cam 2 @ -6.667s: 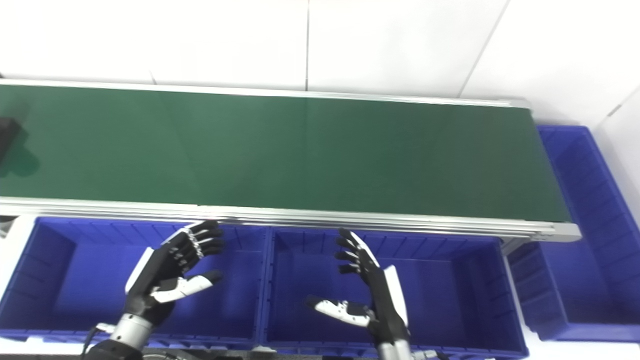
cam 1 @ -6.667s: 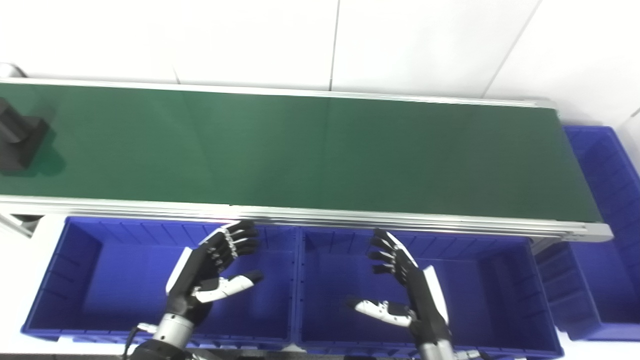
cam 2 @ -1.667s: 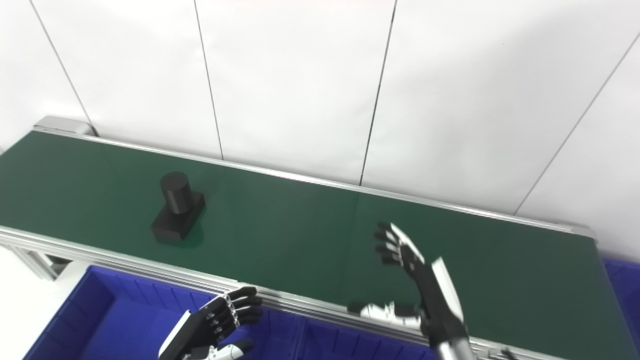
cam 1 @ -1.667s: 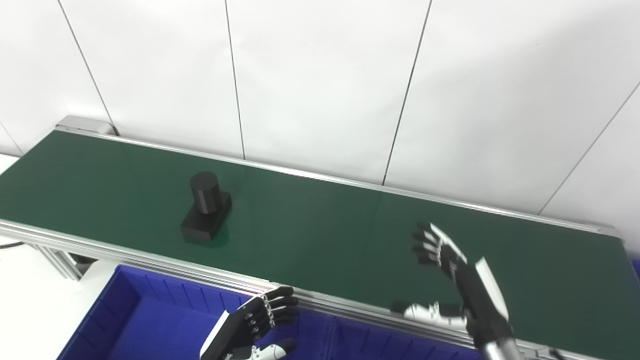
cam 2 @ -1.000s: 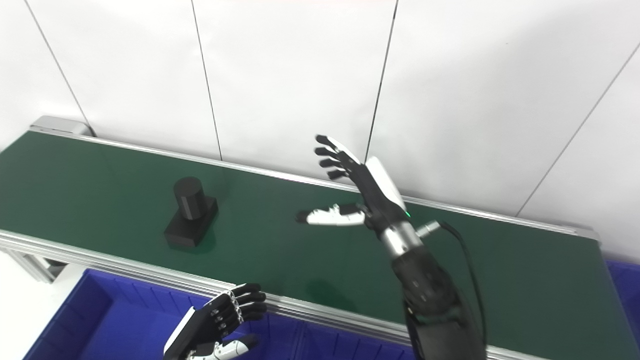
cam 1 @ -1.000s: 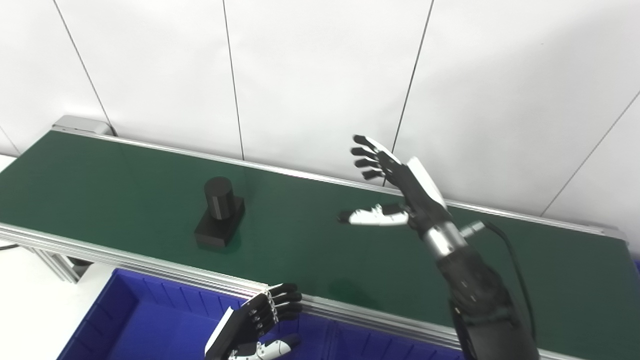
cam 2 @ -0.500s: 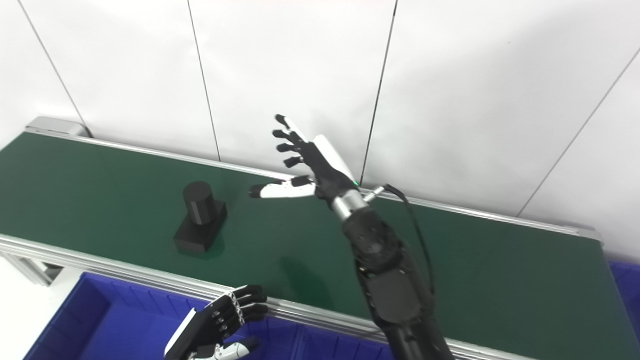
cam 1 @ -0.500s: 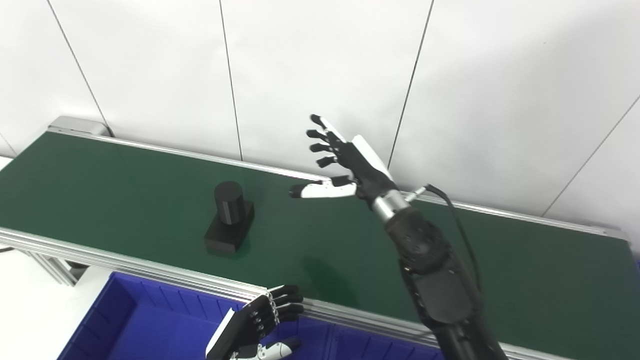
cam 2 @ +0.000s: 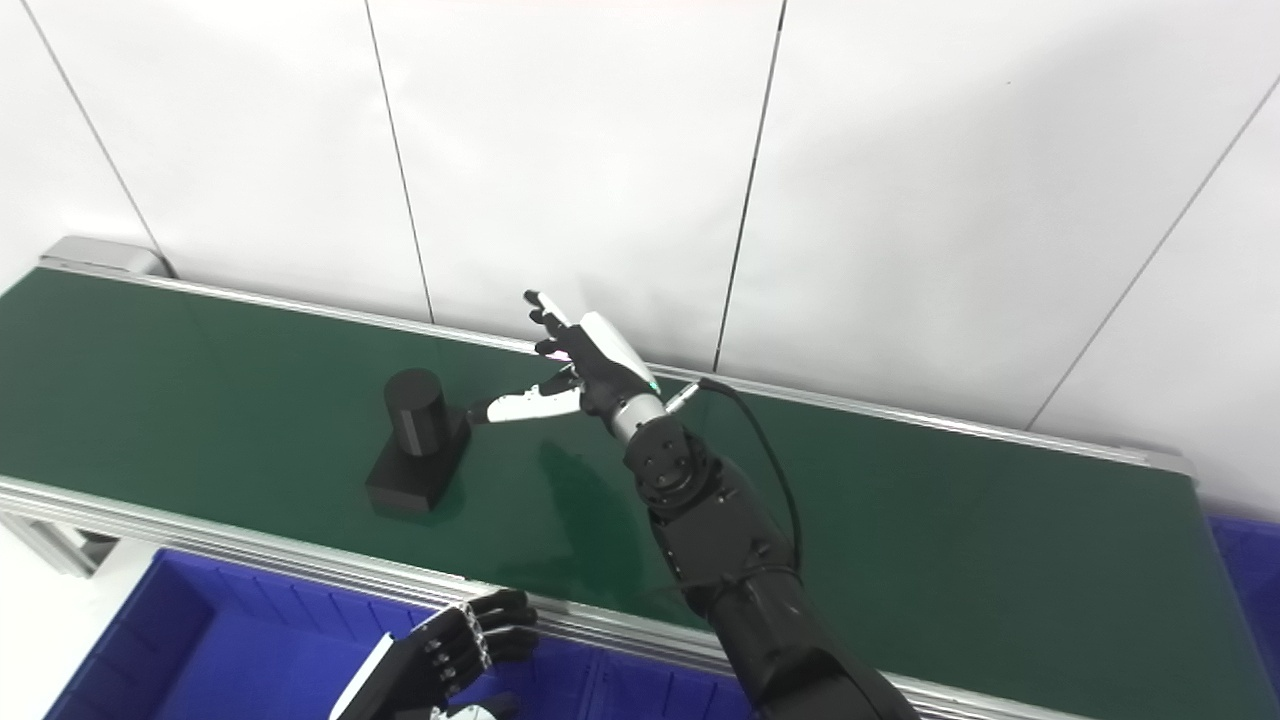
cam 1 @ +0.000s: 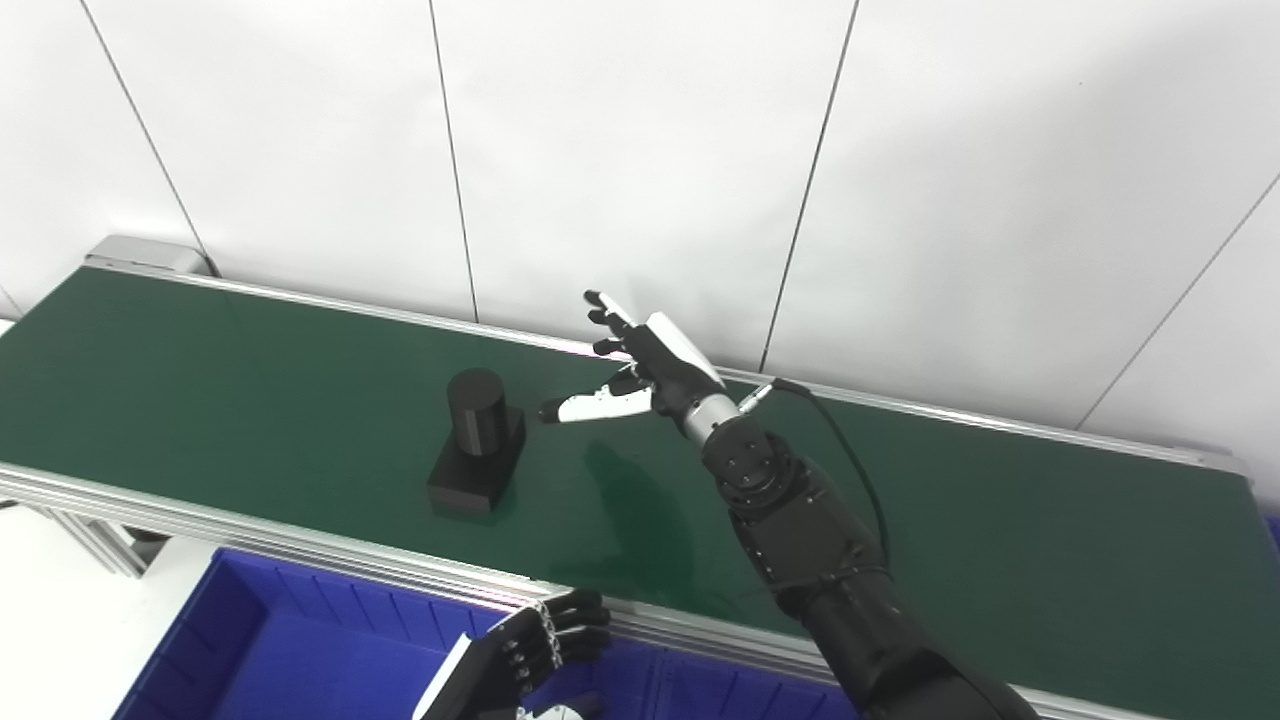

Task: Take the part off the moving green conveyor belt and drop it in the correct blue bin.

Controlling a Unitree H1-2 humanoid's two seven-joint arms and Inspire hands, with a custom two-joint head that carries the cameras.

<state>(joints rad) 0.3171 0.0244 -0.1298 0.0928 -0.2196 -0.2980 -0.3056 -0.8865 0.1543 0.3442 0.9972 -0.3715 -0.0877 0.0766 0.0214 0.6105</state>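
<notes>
The part [cam 1: 477, 440] is black, a short cylinder standing on a square block, upright on the green conveyor belt [cam 1: 250, 400] left of centre. My right hand [cam 1: 630, 365] is open, reached out low over the belt just right of the part, its white thumb tip close to the cylinder but apart from it. My left hand [cam 1: 515, 660] is open and empty at the bottom edge, over a blue bin [cam 1: 290, 650] in front of the belt. The part [cam 2: 418, 440] and right hand [cam 2: 575, 370] also show in the right eye view.
The belt's aluminium front rail [cam 1: 300, 555] runs between the belt and the bin. A white panelled wall [cam 1: 640, 150] stands right behind the belt. The edge of another blue bin [cam 2: 1240, 570] shows at the far right. A cable [cam 1: 850, 450] loops from the right wrist.
The part has travelled rightwards on the belt. My right hand has come down and to the left, from high above the belt to beside the part. The left hand has sunk slightly in view.
</notes>
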